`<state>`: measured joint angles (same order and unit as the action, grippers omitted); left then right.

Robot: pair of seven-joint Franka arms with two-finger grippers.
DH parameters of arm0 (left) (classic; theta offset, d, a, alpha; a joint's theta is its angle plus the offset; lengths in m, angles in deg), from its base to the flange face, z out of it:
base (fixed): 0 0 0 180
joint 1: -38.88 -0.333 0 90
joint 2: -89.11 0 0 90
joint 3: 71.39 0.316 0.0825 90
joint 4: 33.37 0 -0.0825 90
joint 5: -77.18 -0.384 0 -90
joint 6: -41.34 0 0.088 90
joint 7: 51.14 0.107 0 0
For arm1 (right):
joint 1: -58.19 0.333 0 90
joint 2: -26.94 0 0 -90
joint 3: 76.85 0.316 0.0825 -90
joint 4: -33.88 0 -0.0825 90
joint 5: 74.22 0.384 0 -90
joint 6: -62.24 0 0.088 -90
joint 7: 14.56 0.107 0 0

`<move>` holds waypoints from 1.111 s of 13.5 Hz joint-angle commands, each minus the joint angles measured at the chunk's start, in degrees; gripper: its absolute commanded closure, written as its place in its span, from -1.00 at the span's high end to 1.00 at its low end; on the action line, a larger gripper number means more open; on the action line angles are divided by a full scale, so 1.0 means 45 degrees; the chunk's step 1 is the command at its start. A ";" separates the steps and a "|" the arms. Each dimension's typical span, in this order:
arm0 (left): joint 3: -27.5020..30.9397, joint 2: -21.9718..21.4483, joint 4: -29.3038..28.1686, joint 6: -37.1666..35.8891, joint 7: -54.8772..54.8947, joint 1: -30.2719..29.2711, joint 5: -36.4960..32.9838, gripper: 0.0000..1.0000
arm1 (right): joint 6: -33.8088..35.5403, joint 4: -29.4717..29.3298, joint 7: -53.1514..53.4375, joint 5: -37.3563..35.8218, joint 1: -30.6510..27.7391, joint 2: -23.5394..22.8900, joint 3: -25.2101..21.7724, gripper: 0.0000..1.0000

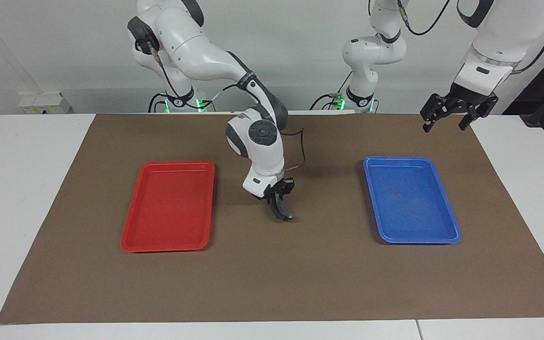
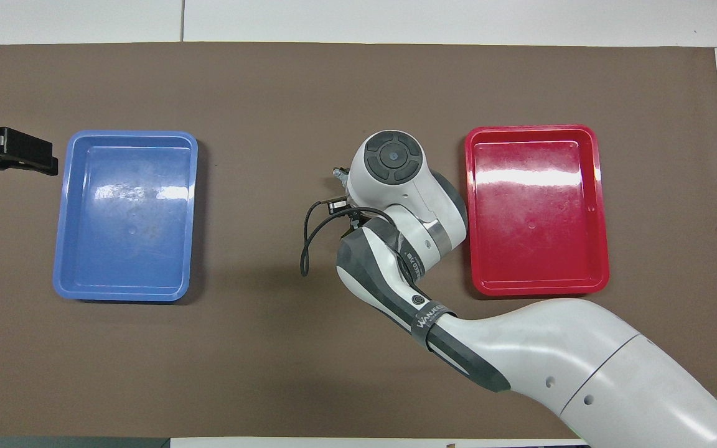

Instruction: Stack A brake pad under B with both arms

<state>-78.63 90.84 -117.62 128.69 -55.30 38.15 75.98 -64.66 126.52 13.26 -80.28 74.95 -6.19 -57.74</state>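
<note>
— Where is the right gripper (image 1: 277,201)?

— Low over the brown paper mat (image 1: 300,278), between the red plastic tray (image 1: 130,236) and the blue plastic tray (image 1: 452,231), closer to the red one. Its arm bends down steeply from the robots' end of the table.

— What are its fingers doing?

— They are pinched together on the long, thin, crescent-shaped dark brake piece (image 1: 284,215). The piece hangs below them, slanting down, with a lighter tip at its bottom end. I cannot tell whether that tip touches the mat or stops just above it.

— And the short grey brake pad?

— I cannot find it in either view. From above, the right arm's wrist covers the mat under the gripper.

— What is in the trays?

— Nothing that I can make out. The two stand well apart, each toward its own end of the mat.

— The left gripper (image 1: 444,125)?

— It waits high up with its fingers spread wide and nothing between them, over the mat's edge at the left arm's end. From above it shows just beside the blue tray's corner that is farther from the robots.
</note>
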 commanded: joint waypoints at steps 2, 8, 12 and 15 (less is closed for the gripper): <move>0.0106 -0.0344 -0.0456 -0.0055 0.0143 0.0025 0.0070 1.00 | -0.0355 0.0389 0.0360 -0.0334 -0.0268 0.0078 0.0167 -1.00; 0.0145 -0.0461 -0.0690 -0.0036 0.0045 0.0123 0.0090 1.00 | -0.0922 0.1093 0.0379 -0.0412 -0.0307 0.0234 0.0167 -1.00; 0.0243 -0.0461 -0.0710 -0.0036 0.0045 0.0123 0.0090 1.00 | -0.0571 0.1093 0.0380 -0.0412 -0.0288 0.0332 0.0167 -0.99; 0.0262 -0.0461 -0.0729 -0.0055 0.0045 0.0123 0.0090 1.00 | -0.0396 0.1093 0.0399 -0.0412 -0.0249 0.0351 0.0167 -0.97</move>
<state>-78.22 90.70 -118.80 128.64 -55.31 38.32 75.98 -67.20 129.17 13.29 -80.60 74.49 -5.68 -57.78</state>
